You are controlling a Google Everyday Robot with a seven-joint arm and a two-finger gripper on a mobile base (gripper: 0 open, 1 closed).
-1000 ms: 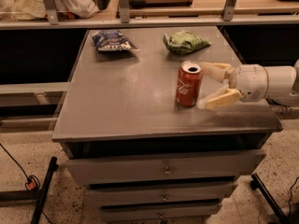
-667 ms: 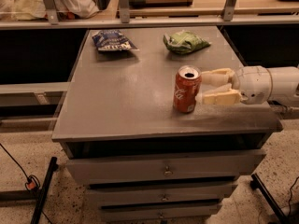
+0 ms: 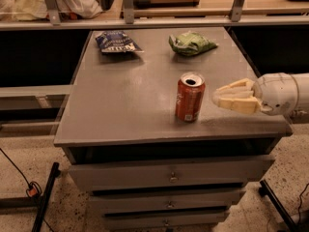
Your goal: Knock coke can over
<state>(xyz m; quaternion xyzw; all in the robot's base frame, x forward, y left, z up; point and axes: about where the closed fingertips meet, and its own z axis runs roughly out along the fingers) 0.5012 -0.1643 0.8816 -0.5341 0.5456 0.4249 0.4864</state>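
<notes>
The coke can [image 3: 189, 97], red with white script and a silver top, stands upright near the front right of the grey cabinet top [image 3: 125, 95]. My gripper [image 3: 216, 96] reaches in from the right edge at can height, just right of the can with a small gap between them. Its two cream fingers [image 3: 237, 104] lie close together and hold nothing. The white wrist [image 3: 282, 93] sits over the table's right edge.
A dark blue snack bag [image 3: 116, 41] lies at the back left and a green snack bag [image 3: 190, 43] at the back right. A shelf rail [image 3: 154, 21] runs behind the top. Drawers [image 3: 169, 175] are below the front edge.
The fingers, spread beside the can before, have closed together and drawn slightly right. The can has shifted a little left and still stands upright.
</notes>
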